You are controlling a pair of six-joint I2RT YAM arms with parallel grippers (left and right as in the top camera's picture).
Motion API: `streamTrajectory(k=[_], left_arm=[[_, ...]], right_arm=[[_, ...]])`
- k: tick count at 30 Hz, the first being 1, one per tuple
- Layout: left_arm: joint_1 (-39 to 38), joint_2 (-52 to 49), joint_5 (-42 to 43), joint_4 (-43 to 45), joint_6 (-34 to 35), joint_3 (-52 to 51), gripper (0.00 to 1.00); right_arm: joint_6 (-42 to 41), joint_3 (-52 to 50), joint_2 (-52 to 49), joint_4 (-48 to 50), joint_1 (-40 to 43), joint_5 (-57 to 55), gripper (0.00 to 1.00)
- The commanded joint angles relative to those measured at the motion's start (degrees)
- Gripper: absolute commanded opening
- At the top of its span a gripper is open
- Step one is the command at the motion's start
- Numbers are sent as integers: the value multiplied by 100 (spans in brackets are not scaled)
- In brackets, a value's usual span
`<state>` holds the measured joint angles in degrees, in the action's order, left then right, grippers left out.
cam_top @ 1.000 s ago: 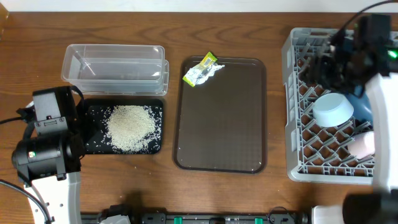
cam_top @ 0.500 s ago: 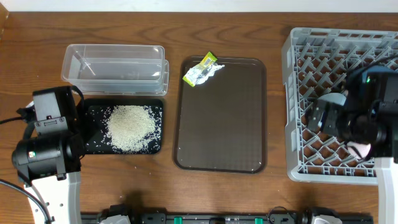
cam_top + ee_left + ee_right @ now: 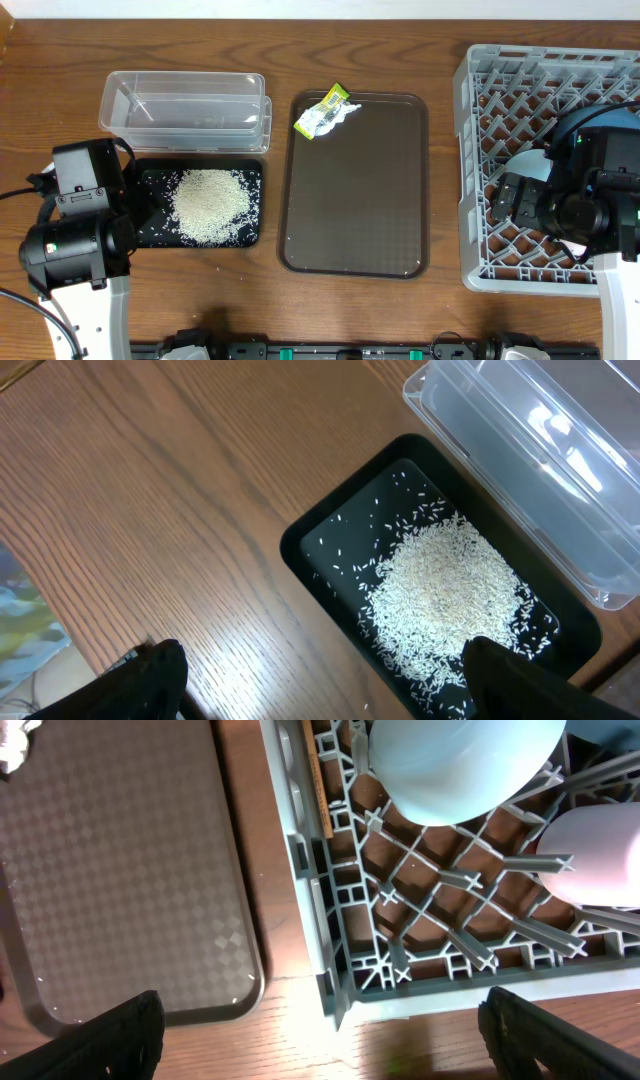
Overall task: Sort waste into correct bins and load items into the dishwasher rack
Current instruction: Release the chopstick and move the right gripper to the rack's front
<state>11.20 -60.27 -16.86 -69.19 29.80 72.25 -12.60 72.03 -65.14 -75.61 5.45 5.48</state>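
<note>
I see white rice (image 3: 210, 205) on a black tray (image 3: 150, 215), a clear tub (image 3: 185, 110), a yellow-green wrapper (image 3: 334, 97) with white paper (image 3: 318, 122), a brown diamond-patterned serving tray (image 3: 360, 200), a light-blue bowl (image 3: 460, 765), pink cup (image 3: 600, 860) and light-grey lattice rack (image 3: 468, 170).

The table (image 3: 150, 480) is brown wood with open grain and a low sheen. The clear tub (image 3: 185, 108) is glossy see-through plastic. The black tray (image 3: 325, 535) looks smooth and faintly shiny under matt white rice grains (image 3: 210, 203). The brown serving tray (image 3: 120, 870) has a fine diamond texture that catches light. The dishwasher rack (image 3: 330, 920) is matt light-grey plastic. The light-blue bowl (image 3: 460, 765) looks smooth, the snack wrapper (image 3: 337, 97) glossy, and its white paper (image 3: 316, 122) crumpled.
</note>
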Motion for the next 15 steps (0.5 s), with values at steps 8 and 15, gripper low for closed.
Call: streamTrajectory(k=[8, 15], left_arm=[[24, 4, 1176, 476, 1746, 9, 90], [24, 4, 2868, 413, 2149, 9, 90]], right_arm=[[-63, -28, 28, 0, -59, -76, 99], [-63, -28, 28, -2, -59, -79, 99]])
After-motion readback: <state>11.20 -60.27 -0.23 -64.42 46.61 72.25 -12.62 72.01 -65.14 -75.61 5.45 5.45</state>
